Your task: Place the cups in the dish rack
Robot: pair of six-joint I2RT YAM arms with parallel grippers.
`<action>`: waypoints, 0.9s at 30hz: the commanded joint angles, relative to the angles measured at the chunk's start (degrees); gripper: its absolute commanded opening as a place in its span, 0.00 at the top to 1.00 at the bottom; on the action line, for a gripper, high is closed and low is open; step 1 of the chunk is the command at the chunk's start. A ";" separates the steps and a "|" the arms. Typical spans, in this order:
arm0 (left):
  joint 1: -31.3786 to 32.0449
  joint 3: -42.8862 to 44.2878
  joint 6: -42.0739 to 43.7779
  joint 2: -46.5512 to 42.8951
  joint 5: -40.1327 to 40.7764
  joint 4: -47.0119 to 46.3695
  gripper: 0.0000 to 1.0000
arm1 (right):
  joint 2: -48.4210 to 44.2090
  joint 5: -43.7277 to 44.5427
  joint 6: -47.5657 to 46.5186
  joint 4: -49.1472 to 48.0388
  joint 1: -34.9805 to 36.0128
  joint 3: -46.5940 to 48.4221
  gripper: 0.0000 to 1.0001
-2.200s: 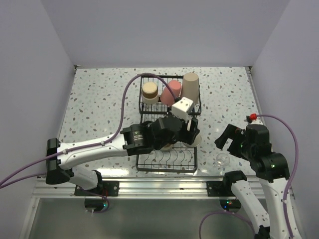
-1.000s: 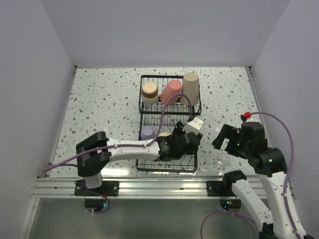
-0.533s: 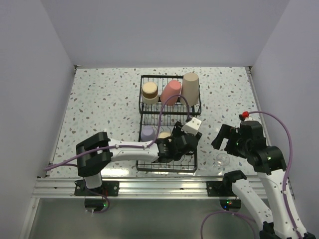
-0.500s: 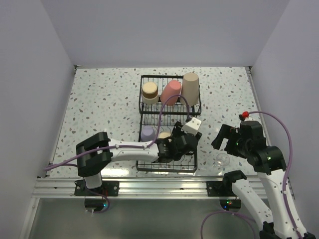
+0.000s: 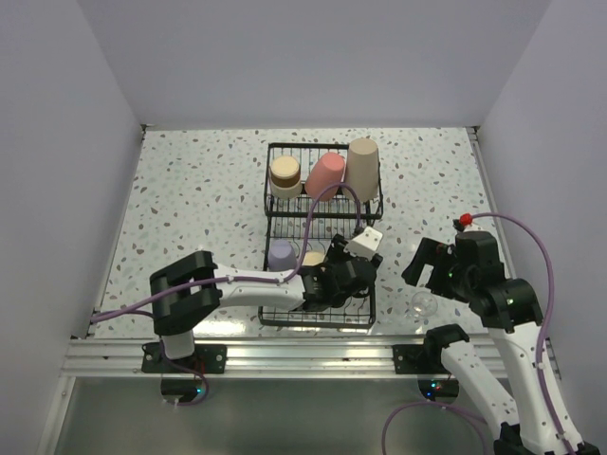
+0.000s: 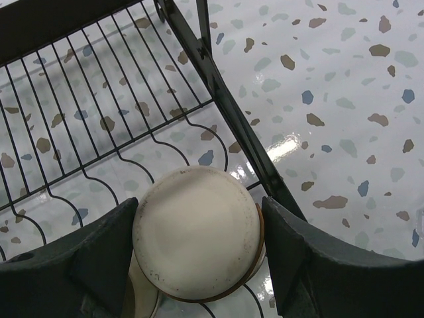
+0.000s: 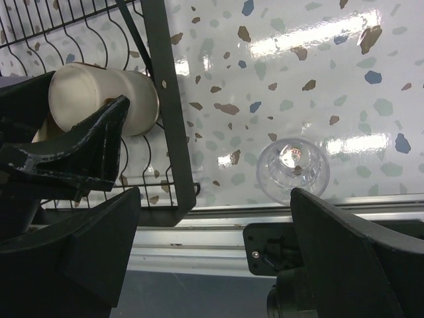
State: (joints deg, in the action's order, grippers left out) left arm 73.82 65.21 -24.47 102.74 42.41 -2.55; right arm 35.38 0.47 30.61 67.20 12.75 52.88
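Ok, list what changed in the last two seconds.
The left claw, shut on a tan cup, drew back toward the near edge over the lower section of the dish rack, uncovering the lavender cup. The right claw, open by the clear glass, barely moved; pink cup and beige cup stayed.

The black wire dish rack (image 5: 268, 204) has a tan cup (image 5: 285, 172), a pink cup (image 5: 326, 174) and a tall beige cup (image 5: 362, 167) in its back basket. In its front part sit a purple cup (image 5: 281, 255) and a second tan cup (image 5: 312, 259). A cream-bottomed cup (image 6: 197, 232) is held tipped in the left claw by the rack's right rail. A tiny clear glass (image 7: 293, 170) stands outside, to the right of the rack.
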 commanded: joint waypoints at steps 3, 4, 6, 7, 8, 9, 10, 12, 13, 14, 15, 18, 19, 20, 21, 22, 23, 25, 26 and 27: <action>-0.52 -0.35 -1.63 0.45 1.36 -3.78 0.30 | -0.48 -0.29 -0.02 -1.11 0.25 -0.67 0.02; -0.52 -0.52 -1.72 0.36 1.53 -3.78 0.23 | -0.57 -0.29 0.06 -1.11 0.34 -0.76 0.02; -0.52 -0.70 -1.72 0.36 1.79 -4.04 0.13 | -0.83 -0.29 0.06 -0.84 0.34 -0.85 0.02; -0.52 -0.87 -1.72 0.18 1.88 -4.13 0.10 | -0.92 -0.29 0.24 -0.75 0.26 -0.94 0.02; -0.52 -0.96 -1.81 0.18 2.06 -4.13 0.06 | -1.10 -0.29 0.24 -0.58 0.25 -1.11 0.02; -0.52 -0.96 -1.81 0.09 2.15 -4.13 0.03 | -1.27 -0.29 0.24 -0.58 0.25 -1.38 0.02; -0.52 -0.88 -1.90 0.01 2.15 -3.96 0.01 | -1.36 -0.29 0.24 -0.58 0.25 -1.47 0.02; -0.52 -0.61 -2.07 -0.78 2.24 -3.52 0.00 | -1.54 -1.44 0.33 -0.40 0.26 -1.73 0.02; -0.52 -0.61 -2.07 -1.22 2.24 -3.34 0.00 | -1.62 -1.44 0.33 -0.40 0.25 -1.64 0.02; -0.52 -0.52 -1.99 -1.66 2.41 -2.91 0.00 | -1.63 -1.44 0.33 -0.40 0.25 -1.73 0.02; -0.52 -0.44 -1.99 -2.62 2.76 -2.55 0.00 | -1.71 -1.35 0.41 -0.40 0.25 -1.82 0.02; -0.52 0.79 -1.55 -4.21 3.11 0.51 0.00 | -1.89 -1.26 0.59 -0.49 0.25 -2.17 0.02; -0.52 2.10 -1.46 -4.56 3.20 1.57 0.00 | -1.89 -1.26 0.68 -0.58 0.34 -2.26 0.02; -0.43 2.72 -1.46 -5.00 3.29 2.45 0.00 | -2.06 -1.26 0.77 -0.40 0.34 -2.43 0.02; -0.43 3.34 -1.55 -5.96 3.81 5.16 0.00 | -1.98 -1.09 0.94 -0.32 0.26 -2.87 0.02; -0.35 4.13 -1.72 -6.58 3.99 5.97 0.00 | -1.98 -1.09 1.03 -0.23 0.34 -3.05 0.02; -0.26 4.31 -1.72 -7.37 4.08 6.41 0.00 | -1.89 -1.00 1.20 -0.05 0.34 -3.22 0.02; -0.08 4.49 -1.63 -10.00 3.99 6.76 0.00 | -1.54 -0.56 1.73 0.39 0.26 -4.10 0.02; -0.08 4.66 -1.55 -10.97 4.08 6.94 0.00 | -1.19 -0.56 2.08 0.91 0.34 -4.54 0.02; -0.08 4.75 -1.63 -12.81 4.17 7.46 0.00 | -1.01 -0.56 2.69 1.09 0.34 -5.76 0.02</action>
State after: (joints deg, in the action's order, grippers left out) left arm 73.58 67.09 -25.08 95.72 44.07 3.70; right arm 33.76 0.05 31.66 67.37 12.75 48.84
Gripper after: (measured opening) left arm 0.997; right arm 0.983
